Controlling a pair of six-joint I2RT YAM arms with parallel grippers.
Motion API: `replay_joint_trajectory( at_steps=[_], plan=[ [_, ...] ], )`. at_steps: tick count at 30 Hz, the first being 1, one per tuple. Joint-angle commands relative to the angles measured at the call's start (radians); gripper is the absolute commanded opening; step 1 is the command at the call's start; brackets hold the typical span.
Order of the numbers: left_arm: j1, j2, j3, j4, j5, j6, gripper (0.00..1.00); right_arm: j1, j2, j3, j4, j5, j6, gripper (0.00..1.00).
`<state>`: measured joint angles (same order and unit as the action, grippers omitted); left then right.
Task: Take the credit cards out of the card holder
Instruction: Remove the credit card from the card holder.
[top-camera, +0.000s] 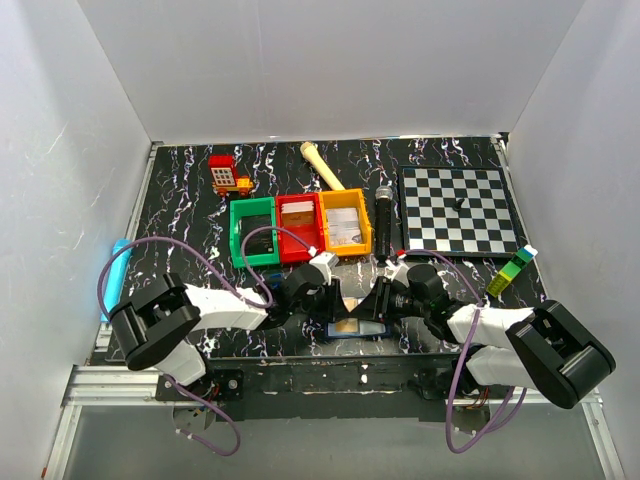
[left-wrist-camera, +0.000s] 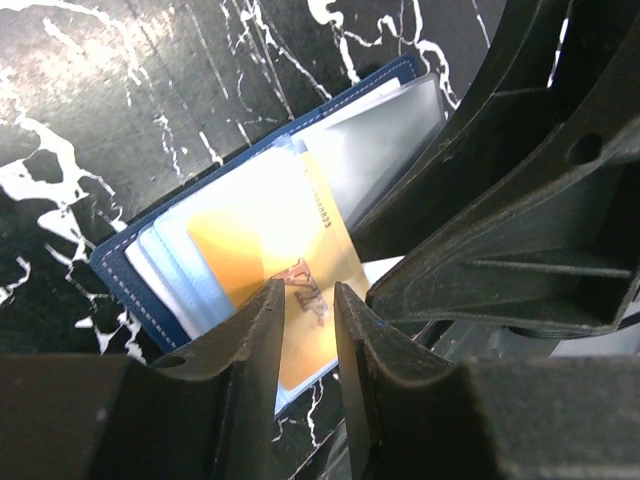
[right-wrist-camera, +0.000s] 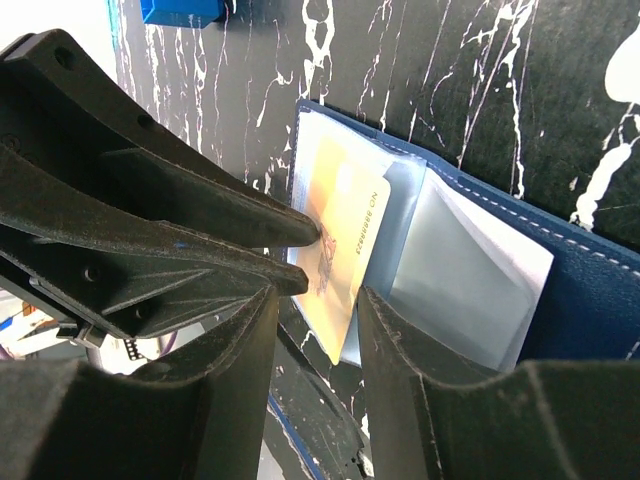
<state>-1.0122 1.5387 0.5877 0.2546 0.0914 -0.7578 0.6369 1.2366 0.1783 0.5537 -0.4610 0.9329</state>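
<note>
At the near edge of the surface (top-camera: 190, 190) the holder (top-camera: 357, 328) lies open, inner faces up, between the two end effectors. The left end effector (left-wrist-camera: 308, 290) is just opening at a yellow card (left-wrist-camera: 270, 230) that sticks partly out of its pocket. In the right wrist view its tips (right-wrist-camera: 310, 258) stand apart against that card's face. Pale blue cards (left-wrist-camera: 170, 260) sit tucked behind the yellow one, and a clear sleeve (right-wrist-camera: 460, 270) covers the other half. The right end effector (right-wrist-camera: 317, 295) is partly open, its tips at the holder beside the yellow card. Whether it grips anything, I cannot tell. Farther back stand green (top-camera: 253, 232), red (top-camera: 298, 228) and orange (top-camera: 345, 222) bins in a row, with a chessboard (top-camera: 460, 210) to their right.
</note>
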Motion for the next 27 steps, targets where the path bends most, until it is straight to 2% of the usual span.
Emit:
replay_joint_trajectory(
  at_steps=[1,13,20,27],
  plan=[
    [-0.006,-0.072,-0.016,-0.066,-0.028,0.017,0.27,0.004,-0.016,-0.002,0.057,-0.008,-0.003,0.45],
    [-0.005,-0.17,-0.019,-0.13,-0.111,0.028,0.27,0.004,0.001,0.006,0.049,-0.01,-0.006,0.45],
    [-0.003,-0.092,0.017,-0.19,-0.125,0.029,0.19,0.006,0.014,0.01,0.063,-0.025,-0.002,0.45],
    [-0.003,-0.046,0.029,-0.186,-0.114,0.037,0.17,0.004,0.011,0.013,0.057,-0.027,-0.003,0.45]
  ],
)
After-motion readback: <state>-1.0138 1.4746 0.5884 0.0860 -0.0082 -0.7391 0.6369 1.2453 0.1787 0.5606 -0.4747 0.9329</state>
